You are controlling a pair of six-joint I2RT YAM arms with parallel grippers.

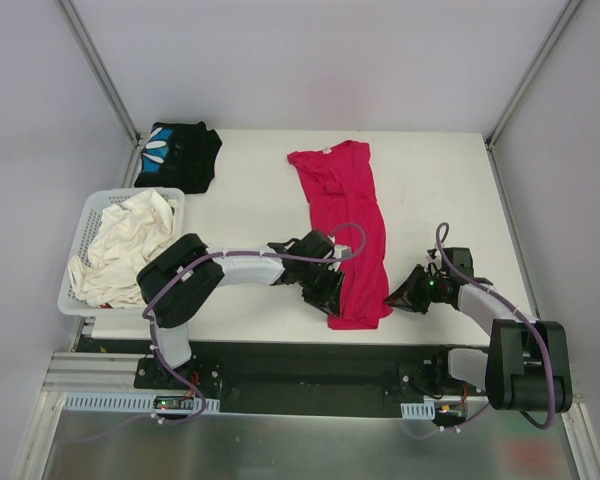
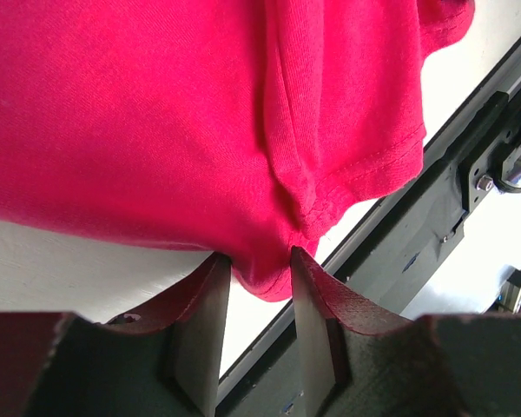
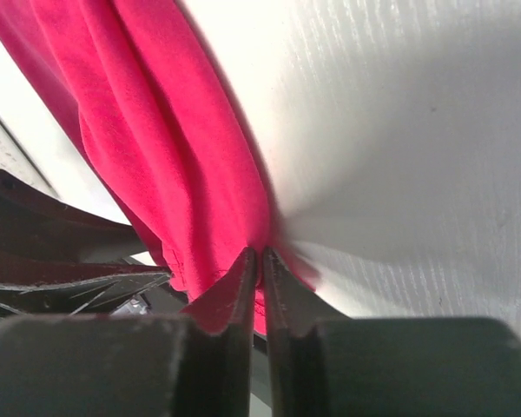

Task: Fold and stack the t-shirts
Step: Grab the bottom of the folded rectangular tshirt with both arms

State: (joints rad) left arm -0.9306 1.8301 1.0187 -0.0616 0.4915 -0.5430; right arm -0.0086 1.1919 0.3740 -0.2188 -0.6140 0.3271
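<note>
Two corners of the magenta-red t-shirt [image 1: 345, 225] are being taken at its near hem, while the garment is lying as a long narrow strip down the middle of the worktop [image 1: 250, 200], its neck pointing away from the arms. The black t-shirt [image 1: 178, 155] is sitting folded at the far left corner, well apart. The right jaws are pressing almost together on a thin edge of red cloth. The left jaws are standing a little apart with the hem corner [image 2: 262, 282] bulging between them, and I cannot tell whether they are gripping it firmly. That looks like the main risk: only a small tip of cloth is sitting between the left jaws, so it is likely to slide free once the hem is being raised, leaving one side dragging and the fold skewing. The strip also appears to be lying in more than one layer, so either pair may be holding only some of them, and the loose ones would be sagging or unfolding. Uneven travel between the arms would be twisting the strip. The hem is lying just beside the worktop's near edge, where slack cloth could be snagging on the dark rail [image 2: 434, 208].
</note>
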